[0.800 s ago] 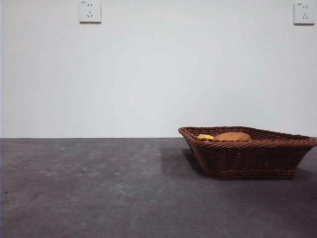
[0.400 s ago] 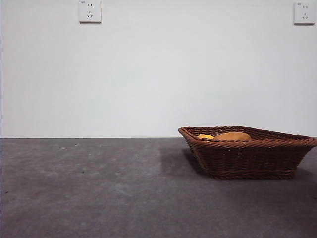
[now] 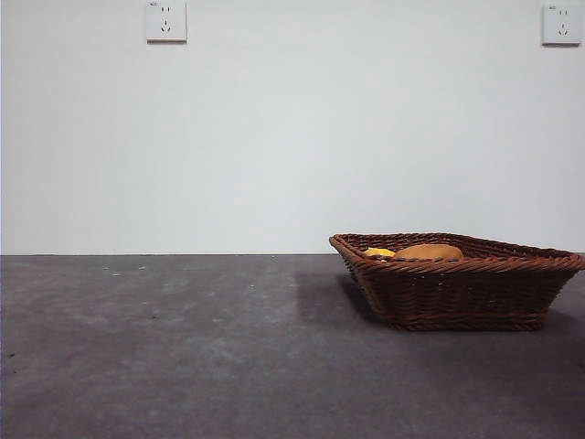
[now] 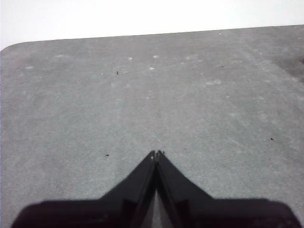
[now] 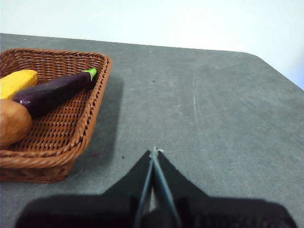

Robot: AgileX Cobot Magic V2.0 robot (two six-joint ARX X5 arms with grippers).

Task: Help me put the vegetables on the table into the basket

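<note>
The brown wicker basket (image 3: pixel 457 283) stands on the dark grey table (image 3: pixel 183 347) at the right of the front view. Over its rim show the tan potato (image 3: pixel 428 251) and a bit of the yellow corn piece (image 3: pixel 378 251). In the right wrist view the basket (image 5: pixel 71 118) holds the purple eggplant (image 5: pixel 52 92), the yellow corn piece (image 5: pixel 16 81) and the potato (image 5: pixel 13 127). My right gripper (image 5: pixel 153 152) is shut and empty over bare table beside the basket. My left gripper (image 4: pixel 156 153) is shut and empty above bare table, away from the basket.
A white wall stands behind the table's far edge, with two sockets (image 3: pixel 165 20) high up. The table's rounded corners show in both wrist views.
</note>
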